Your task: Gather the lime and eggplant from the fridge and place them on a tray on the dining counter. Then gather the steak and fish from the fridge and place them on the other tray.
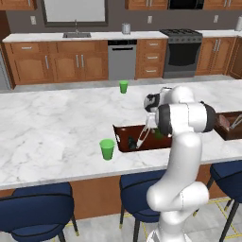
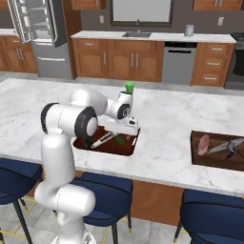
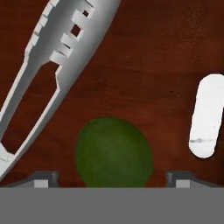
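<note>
The lime (image 3: 113,151) lies on the floor of the dark red-brown tray (image 3: 166,52), low between my gripper's (image 3: 113,177) two finger tips, with a gap on each side. The gripper is open and holds nothing. From the base views the hand (image 2: 125,131) points down into this tray (image 1: 124,146) on the dining counter (image 1: 56,127), over the lime (image 2: 120,140). A dark lump, the eggplant (image 1: 131,142), sits at the tray's left end. The other tray (image 2: 217,159) holds the pink steak (image 2: 204,143) and grey fish (image 2: 221,146). The fridge (image 2: 35,24) stands with its doors open at the back left.
A silver slotted utensil (image 3: 57,61) lies in the tray beside the lime. One green cup (image 1: 107,149) stands just left of the tray, another (image 1: 123,86) near the counter's far edge. Blue stools (image 1: 35,208) line the near side.
</note>
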